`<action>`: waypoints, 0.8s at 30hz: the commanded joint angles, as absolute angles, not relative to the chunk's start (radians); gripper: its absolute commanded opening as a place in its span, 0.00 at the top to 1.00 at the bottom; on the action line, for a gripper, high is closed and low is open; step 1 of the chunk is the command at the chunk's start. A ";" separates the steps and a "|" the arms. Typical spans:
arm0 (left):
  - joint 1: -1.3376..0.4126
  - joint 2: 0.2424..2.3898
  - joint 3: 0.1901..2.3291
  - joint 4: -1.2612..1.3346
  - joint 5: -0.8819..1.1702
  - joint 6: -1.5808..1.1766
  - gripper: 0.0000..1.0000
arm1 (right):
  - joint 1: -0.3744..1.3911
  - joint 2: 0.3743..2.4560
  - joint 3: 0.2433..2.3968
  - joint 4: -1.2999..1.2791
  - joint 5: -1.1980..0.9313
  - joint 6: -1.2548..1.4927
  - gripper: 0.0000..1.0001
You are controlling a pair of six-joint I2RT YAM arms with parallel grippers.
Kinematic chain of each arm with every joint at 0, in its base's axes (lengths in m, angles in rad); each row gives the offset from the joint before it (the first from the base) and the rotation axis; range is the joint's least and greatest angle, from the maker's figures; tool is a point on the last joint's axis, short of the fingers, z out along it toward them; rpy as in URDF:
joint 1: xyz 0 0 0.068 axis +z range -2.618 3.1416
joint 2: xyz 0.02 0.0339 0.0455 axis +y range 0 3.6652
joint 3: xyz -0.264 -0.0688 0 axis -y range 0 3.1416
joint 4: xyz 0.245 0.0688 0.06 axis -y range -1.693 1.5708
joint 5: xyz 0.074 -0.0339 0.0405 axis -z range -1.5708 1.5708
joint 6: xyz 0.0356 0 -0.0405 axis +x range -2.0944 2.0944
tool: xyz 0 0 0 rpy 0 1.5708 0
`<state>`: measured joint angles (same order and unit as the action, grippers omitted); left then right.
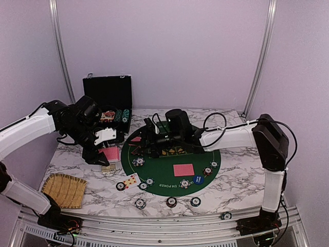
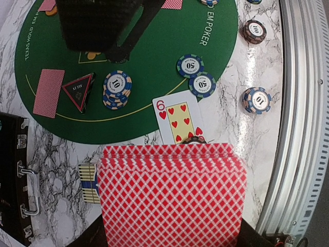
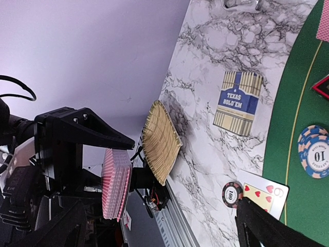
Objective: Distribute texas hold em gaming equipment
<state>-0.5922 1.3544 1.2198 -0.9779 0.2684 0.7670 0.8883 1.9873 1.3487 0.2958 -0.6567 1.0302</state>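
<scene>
Left gripper (image 1: pixel 105 150) clamps red-backed deck (image 2: pixel 172 200) left of green felt (image 1: pixel 164 167), likely presenting cards to right gripper (image 1: pixel 150 131), whose jaws gape wide and empty.

A stack of red-backed cards (image 2: pixel 172 198) is held squared and upright above the marble surface (image 2: pixel 51 170). A six of hearts (image 2: pixel 177 116) is laid face up at the edge of the green felt (image 2: pixel 154 56), with two blue-rimmed chips (image 2: pixel 190 66) just beside it. On the felt, a chip stack marked 10 (image 2: pixel 117 87) is set next to a dark triangular marker (image 2: pixel 78 90) and a face-down card (image 2: pixel 49 92).
</scene>
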 commanded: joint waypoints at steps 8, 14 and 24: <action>-0.591 1.376 1.257 -0.936 0.272 0.752 1.00 | 0.941 2.078 1.425 0.450 -0.729 1.139 0.01; -0.591 1.379 1.259 -0.931 0.271 0.748 1.00 | 0.966 2.129 1.472 0.488 -0.747 1.172 0.01; -0.591 1.387 1.259 -0.930 0.273 0.741 1.00 | 1.000 2.226 1.591 0.485 -0.769 1.197 0.01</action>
